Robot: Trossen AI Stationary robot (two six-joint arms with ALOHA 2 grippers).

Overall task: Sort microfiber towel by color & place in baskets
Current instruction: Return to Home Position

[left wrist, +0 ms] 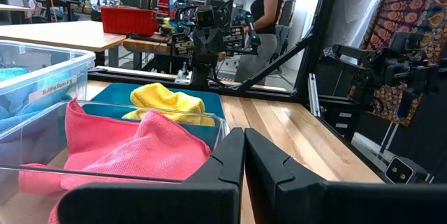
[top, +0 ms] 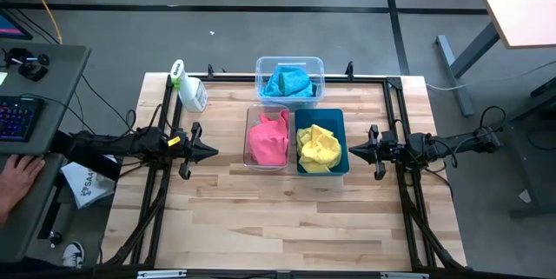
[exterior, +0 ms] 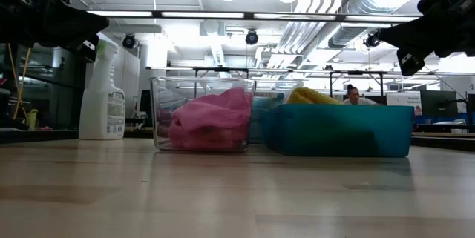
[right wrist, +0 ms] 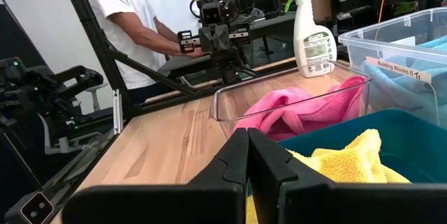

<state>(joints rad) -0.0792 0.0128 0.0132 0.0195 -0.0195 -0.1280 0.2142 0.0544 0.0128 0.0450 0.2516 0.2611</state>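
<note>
Three baskets stand mid-table. A clear basket holds a pink towel. The teal-blue basket beside it holds a yellow towel. A second clear basket behind them holds a blue towel. My left gripper is shut and hovers left of the pink towel's basket. My right gripper is shut and hovers right of the teal-blue basket. Both are above the table and hold nothing.
A white spray bottle stands near the far left corner of the table. Bare wood lies along the near half. A person's hand rests at a desk left of the table. A person stands beyond the left arm.
</note>
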